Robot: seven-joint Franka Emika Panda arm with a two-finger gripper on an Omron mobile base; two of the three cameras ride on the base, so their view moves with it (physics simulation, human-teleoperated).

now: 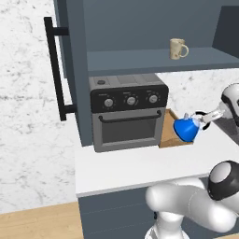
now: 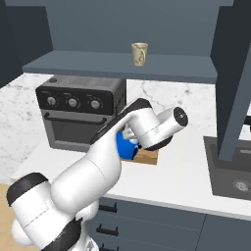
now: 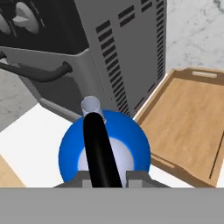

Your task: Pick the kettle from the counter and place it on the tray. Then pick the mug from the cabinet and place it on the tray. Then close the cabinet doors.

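My gripper (image 1: 202, 119) is shut on the thin black handle of the blue kettle (image 1: 185, 129), which hangs tilted by the front edge of the wooden tray (image 1: 169, 132). In the hand view the kettle (image 3: 105, 146) sits between my fingertips (image 3: 85, 179), over the white counter (image 3: 39, 144), just left of the tray's near corner (image 3: 188, 118). The arm covers part of the kettle (image 2: 126, 146) in the right base view. The beige mug (image 1: 177, 48) stands on the cabinet shelf (image 1: 140, 59). Both cabinet doors are open, the left door (image 1: 70, 56) and the right door (image 2: 234, 83).
A black-and-grey toaster oven (image 1: 128, 112) stands on the counter (image 1: 130, 165) right against the tray's left side. A dark sink (image 2: 230, 171) is set into the counter at the right. The left door's long black handle (image 1: 55, 70) juts out.
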